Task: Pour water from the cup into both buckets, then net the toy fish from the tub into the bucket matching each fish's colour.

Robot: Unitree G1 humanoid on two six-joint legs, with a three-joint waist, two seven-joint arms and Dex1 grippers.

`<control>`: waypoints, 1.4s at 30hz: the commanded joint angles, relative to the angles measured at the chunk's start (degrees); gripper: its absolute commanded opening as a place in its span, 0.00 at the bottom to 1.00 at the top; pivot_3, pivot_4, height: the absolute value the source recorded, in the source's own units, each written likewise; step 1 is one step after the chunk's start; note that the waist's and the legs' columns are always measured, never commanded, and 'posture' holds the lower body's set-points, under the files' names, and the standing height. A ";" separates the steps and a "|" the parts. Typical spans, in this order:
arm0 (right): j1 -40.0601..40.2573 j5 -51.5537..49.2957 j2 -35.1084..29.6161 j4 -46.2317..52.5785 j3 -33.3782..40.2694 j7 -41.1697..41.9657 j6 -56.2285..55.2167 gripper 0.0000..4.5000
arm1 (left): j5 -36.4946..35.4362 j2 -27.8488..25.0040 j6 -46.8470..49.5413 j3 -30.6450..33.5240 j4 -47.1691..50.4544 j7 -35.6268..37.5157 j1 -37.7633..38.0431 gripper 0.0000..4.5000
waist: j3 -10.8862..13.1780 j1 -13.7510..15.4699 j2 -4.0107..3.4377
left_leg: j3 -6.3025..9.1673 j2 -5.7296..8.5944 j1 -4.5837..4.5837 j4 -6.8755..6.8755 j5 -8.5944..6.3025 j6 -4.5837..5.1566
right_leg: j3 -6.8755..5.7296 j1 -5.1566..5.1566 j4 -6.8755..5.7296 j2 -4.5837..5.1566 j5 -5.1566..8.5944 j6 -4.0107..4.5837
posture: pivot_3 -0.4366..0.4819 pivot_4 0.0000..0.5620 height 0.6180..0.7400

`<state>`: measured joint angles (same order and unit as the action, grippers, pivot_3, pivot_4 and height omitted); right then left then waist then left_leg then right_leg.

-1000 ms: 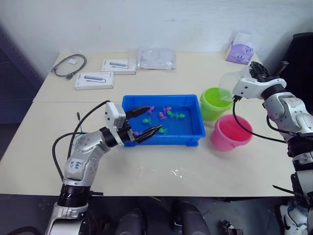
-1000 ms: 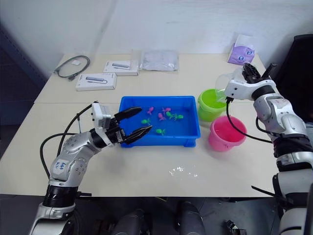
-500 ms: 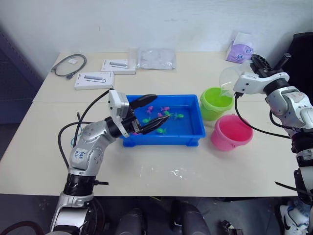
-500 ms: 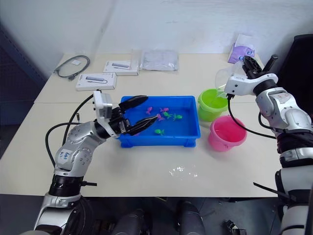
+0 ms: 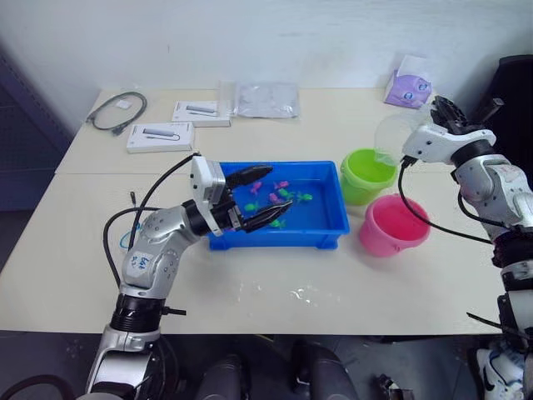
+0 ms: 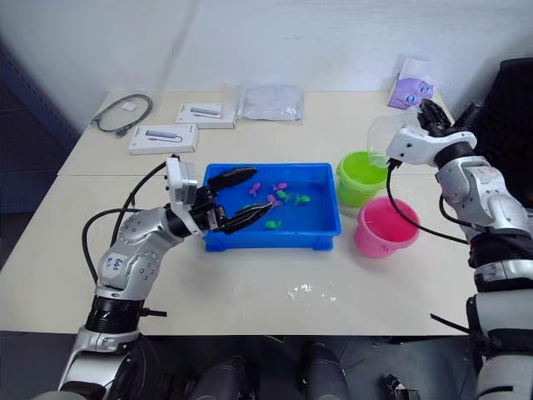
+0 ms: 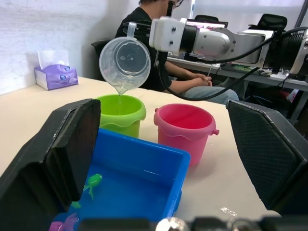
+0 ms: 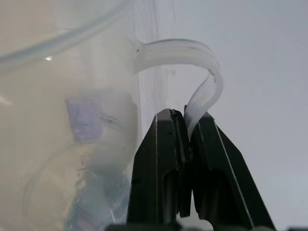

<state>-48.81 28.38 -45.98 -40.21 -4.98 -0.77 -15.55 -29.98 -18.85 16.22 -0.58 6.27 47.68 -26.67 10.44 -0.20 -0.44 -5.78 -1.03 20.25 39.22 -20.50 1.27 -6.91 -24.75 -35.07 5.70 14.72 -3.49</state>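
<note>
Right gripper (image 8: 188, 126): clamped on the handle of the clear measuring jug (image 7: 124, 58), which is tilted, spout down, over the lime green bucket (image 5: 367, 173).
Left gripper (image 5: 265, 197): held wide apart above the near-left part of the blue tub (image 5: 326, 234).
Toy fish (image 5: 273, 197): scattered mid-tub.
Pink bucket (image 5: 393, 225): just beside the tub's right edge.
Table (image 5: 275, 292): bare along the near edge.

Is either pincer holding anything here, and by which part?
The right pincer is shut on the cup, pinching its handle, with the spout tipped over the green bucket. The left pincer is open over the tub, holding nothing.
</note>
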 commanded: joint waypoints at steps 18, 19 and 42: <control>32.63 -49.78 17.04 37.52 47.39 8.43 40.42 0.02 | -5.28 -10.76 5.00 1.76 12.06 8.64 6.49 1.00 | -0.01 0.00 -0.03 | 0.21 0.04 -0.02 0.00 -0.05 0.08 | -0.16 0.15 0.02 0.11 0.00 0.01 | 0.48 0.27 1.00; 33.49 -48.88 17.88 36.42 46.64 8.48 38.19 0.02 | -5.30 -10.77 5.10 1.58 12.21 8.79 6.80 1.00 | 0.00 -0.18 -0.04 | 0.14 0.05 -0.05 -0.01 -0.05 0.09 | -0.08 0.13 0.00 0.10 0.00 0.01 | 0.48 0.27 1.00; 41.60 -46.81 24.21 30.73 39.29 5.47 26.12 0.84 | -8.03 -9.18 9.16 3.09 13.61 5.11 7.53 1.00 | 0.00 0.04 -0.04 | -0.10 0.04 -0.20 -0.05 -0.05 0.08 | 0.25 0.07 -0.04 0.08 0.01 0.03 | 0.48 0.27 1.00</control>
<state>-9.45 -17.11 -21.30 -15.52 33.96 4.20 9.14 -36.50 -27.34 25.18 0.90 17.64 52.77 -19.68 10.44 -0.16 -0.48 -5.87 -1.00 20.05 39.17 -20.55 1.35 -6.66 -24.68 -35.11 5.80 14.72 -3.47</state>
